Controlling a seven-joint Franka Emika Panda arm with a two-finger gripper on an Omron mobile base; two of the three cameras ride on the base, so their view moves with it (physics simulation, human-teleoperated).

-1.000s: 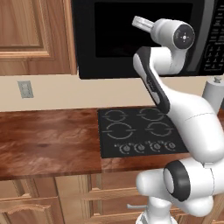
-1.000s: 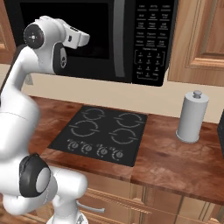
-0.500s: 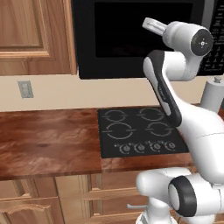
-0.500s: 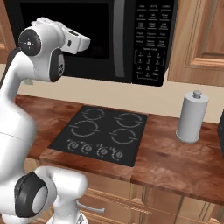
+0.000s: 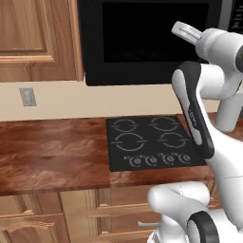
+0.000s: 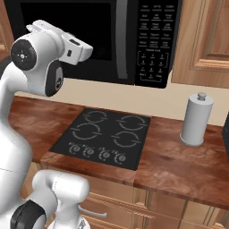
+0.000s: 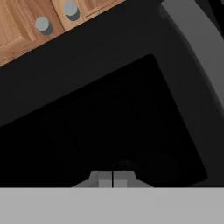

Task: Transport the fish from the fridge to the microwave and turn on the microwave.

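Black microwave (image 6: 89, 40) up over the wooden surface (image 5: 52, 154), door closed, dark window in front of me. Cooktop (image 6: 102, 136) below it, grey canister (image 6: 196, 119) off to the right. My claw (image 7: 112, 178), tips pressed together on nothing, faces that window.

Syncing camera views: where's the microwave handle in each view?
Left base view: handle at the upper right, partly behind the arm.
Right base view: handle, vertical at upper centre, left of the keypad.
Hand view: handle, grey band at upper right.
Shared landmark: the dark microwave window.
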